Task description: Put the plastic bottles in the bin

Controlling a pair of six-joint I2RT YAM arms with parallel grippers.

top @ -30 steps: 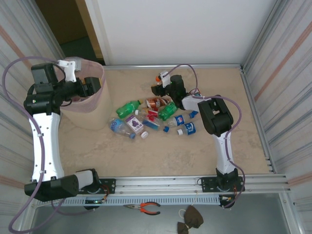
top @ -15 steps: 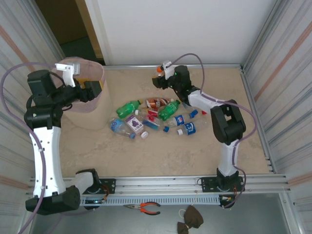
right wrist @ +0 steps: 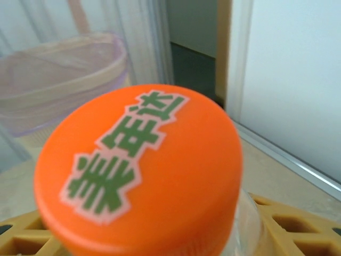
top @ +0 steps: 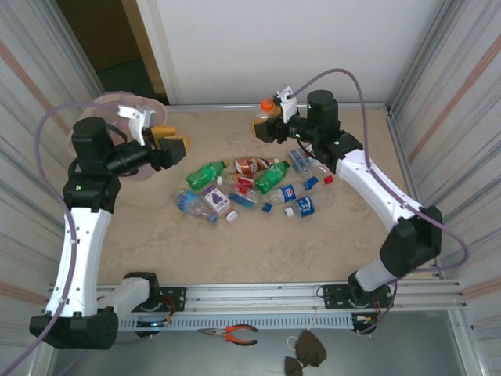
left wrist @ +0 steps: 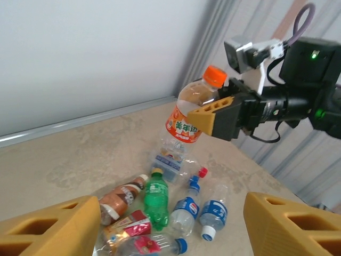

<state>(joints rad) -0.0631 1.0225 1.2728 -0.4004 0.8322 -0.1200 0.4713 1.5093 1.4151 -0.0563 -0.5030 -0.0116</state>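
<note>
My right gripper [top: 264, 128] is shut on a clear orange-capped bottle [top: 267, 104], held upright above the back of the table. The left wrist view shows that bottle [left wrist: 193, 114] clamped by the right gripper's yellow fingers [left wrist: 216, 114]. Its cap [right wrist: 138, 170] looms close in the right wrist view. My left gripper [top: 174, 145] is open and holds nothing, just right of the bin [top: 143, 190]. Its fingers [left wrist: 53, 229] frame the pile below. The plastic bottles lie mid-table: a green one [top: 207, 172], another green one [top: 270, 178] and a blue-labelled one [top: 303, 205].
The pink-lined bin [right wrist: 64, 80] stands at the back left against the corrugated wall. Capped bottles [top: 232, 215] lie in the pile. Metal walls enclose both sides, with a rail along the near edge. Pliers [top: 235, 334] lie below that rail.
My right arm has risen and stretched out, lifting the orange-capped bottle off the table. My left gripper has swung from over the bin rightward toward the pile.
</note>
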